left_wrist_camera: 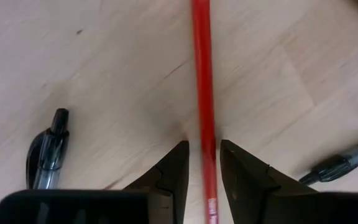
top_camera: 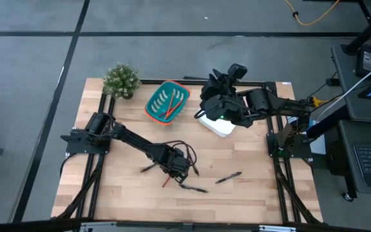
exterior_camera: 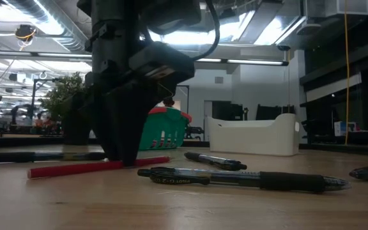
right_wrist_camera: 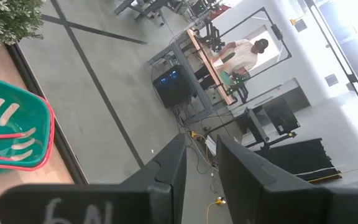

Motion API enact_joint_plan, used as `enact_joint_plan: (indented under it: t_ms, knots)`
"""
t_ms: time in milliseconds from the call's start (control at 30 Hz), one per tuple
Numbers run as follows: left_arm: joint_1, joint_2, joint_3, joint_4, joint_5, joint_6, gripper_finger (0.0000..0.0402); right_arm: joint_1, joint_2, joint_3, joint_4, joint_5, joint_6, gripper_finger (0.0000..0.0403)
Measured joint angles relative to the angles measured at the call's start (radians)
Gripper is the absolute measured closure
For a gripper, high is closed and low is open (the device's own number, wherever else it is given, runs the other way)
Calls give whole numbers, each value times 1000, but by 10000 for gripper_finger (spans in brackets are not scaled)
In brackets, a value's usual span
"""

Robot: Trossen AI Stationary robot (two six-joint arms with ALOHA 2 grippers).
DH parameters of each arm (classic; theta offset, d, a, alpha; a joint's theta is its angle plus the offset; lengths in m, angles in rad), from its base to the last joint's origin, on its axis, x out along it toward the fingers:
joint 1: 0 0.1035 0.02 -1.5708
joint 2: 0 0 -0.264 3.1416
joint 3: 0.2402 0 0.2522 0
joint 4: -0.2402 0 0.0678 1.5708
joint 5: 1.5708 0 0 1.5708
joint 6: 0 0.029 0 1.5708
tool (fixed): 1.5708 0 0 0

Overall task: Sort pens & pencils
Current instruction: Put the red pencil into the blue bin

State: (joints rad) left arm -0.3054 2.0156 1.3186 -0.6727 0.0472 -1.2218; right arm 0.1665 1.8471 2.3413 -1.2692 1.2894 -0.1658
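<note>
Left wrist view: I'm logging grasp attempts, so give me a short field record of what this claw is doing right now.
left claw: open, down at the wooden table, straddling the pencil
pencil: thin red stick lying flat between the fingers, not yet pinched
nearby: black pens lying on either side
right claw: raised, holding nothing

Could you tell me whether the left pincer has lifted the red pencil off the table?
No, the red pencil lies flat on the table between the left pincer's fingers.

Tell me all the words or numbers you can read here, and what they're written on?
Pen nearest the low camera: print on its clear barrel, too blurred to read.
Red pencil: small print near its end, too small to read.
Right gripper: handwritten marks on its body, partly cut off, looks like "6N".
Nothing else carries text.
</note>
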Motion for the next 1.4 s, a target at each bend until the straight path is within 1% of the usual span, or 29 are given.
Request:
enact_joint_plan:
  t_ms: [467,600,833,933,1200,1400]
  knots:
    - [3,5,0,-37,-17,21,318,0,0,0,0,0,0,312]
    - [-3,5,0,-44,-36,23,334,0,0,0,0,0,0,312]
    - [-2,5,-2,-52,-38,45,374,0,0,0,1,-1,4,312]
    - [-2,5,-2,-53,-38,47,385,0,0,0,1,-1,4,312]
    - [-2,6,15,-68,-51,58,379,0,0,0,1,-1,5,312]
    - [-1,13,66,-161,-93,82,384,0,0,0,3,-1,5,312]
